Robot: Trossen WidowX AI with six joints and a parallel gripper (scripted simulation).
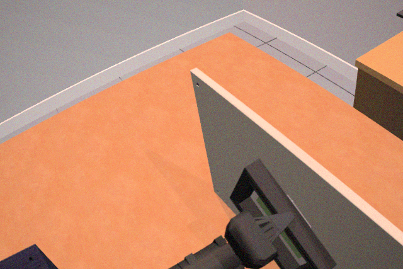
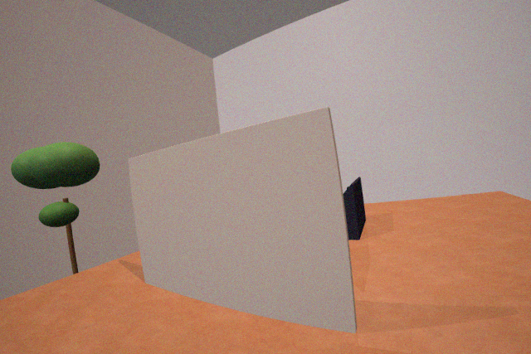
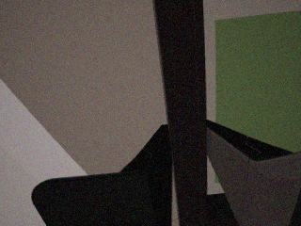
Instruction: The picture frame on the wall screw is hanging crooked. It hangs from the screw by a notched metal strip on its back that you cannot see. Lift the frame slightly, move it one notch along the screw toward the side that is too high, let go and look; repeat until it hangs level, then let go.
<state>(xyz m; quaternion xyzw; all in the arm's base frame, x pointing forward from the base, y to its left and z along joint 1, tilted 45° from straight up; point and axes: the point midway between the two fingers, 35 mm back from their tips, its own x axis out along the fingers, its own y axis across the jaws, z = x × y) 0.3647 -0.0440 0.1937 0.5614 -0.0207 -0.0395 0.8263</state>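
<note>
A gripper pinches one dark side of a picture frame at the lower right of the top view, before an upright wall panel on an orange tabletop. In the wrist view, the frame's green picture fills the upper right.

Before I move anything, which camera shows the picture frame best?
The top view: the dark picture frame appears with its border and green picture. The wrist view shows one dark bar and part of the picture up close; the exterior view shows none.
</note>
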